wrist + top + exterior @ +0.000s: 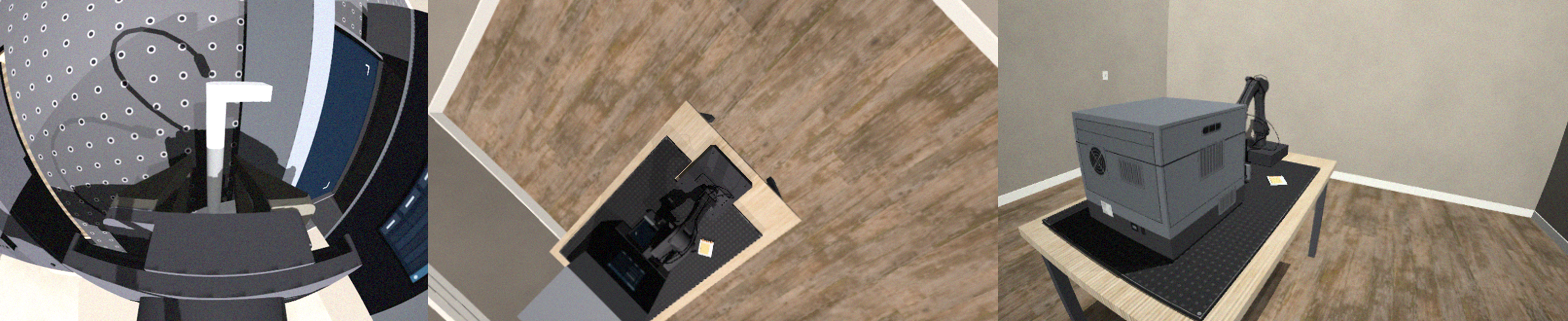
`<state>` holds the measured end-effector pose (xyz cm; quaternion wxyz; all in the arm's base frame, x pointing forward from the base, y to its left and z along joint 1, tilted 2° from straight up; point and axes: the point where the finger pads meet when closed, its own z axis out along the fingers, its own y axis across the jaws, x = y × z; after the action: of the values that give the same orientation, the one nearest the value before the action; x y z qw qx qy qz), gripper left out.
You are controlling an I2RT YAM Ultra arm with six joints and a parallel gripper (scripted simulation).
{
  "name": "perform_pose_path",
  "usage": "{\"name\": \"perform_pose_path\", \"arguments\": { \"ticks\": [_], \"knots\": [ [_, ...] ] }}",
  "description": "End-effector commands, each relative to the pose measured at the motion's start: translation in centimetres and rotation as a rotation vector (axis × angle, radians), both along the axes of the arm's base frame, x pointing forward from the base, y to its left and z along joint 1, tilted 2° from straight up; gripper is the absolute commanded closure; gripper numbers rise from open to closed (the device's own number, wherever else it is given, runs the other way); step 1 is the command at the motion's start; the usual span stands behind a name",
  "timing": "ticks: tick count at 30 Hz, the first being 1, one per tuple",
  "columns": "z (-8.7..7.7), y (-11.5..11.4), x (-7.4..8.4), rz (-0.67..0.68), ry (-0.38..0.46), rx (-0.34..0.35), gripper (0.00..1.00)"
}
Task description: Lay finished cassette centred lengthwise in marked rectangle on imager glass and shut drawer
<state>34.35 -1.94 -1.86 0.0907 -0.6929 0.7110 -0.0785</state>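
The finished cassette (705,248) (1276,180), a small white and yellow plate, lies flat on the black mat beside the arm. The grey gel imager IM (1158,160) (574,297) stands on the mat with its drawer pulled out. The drawer's dark blue glass (342,114) (643,232) shows white corner marks and is bare. My gripper (212,161) is at the drawer's front, fingers open on either side of a white L-shaped handle (216,117) without gripping it. In the exterior view the imager hides the gripper; only the arm (1256,97) shows.
The black perforated mat (1217,272) (86,103) covers a wooden table (1309,163) (768,209). The arm's black base block (1267,155) stands at the table's far end. A dark blue panel with light bars (404,224) is at the lower right of the wrist view.
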Motion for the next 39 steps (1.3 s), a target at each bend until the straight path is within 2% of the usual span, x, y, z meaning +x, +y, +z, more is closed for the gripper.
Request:
{"name": "perform_pose_path", "arguments": {
  "ticks": [1, 19, 20, 21, 39],
  "knots": [
    [0.3, 0.4, 0.3, -0.002, 0.003, 0.016, 0.65],
    [0.3, 0.4, 0.3, -0.002, 0.003, 0.016, 0.65],
    [1.5, 0.4, 0.9, -0.002, -0.029, 0.014, 0.65],
    [1.8, 0.3, 0.9, -0.002, -0.033, 0.013, 0.65],
    [3.8, 0.0, 0.3, -0.004, -0.034, 0.012, 0.65]
  ]
}}
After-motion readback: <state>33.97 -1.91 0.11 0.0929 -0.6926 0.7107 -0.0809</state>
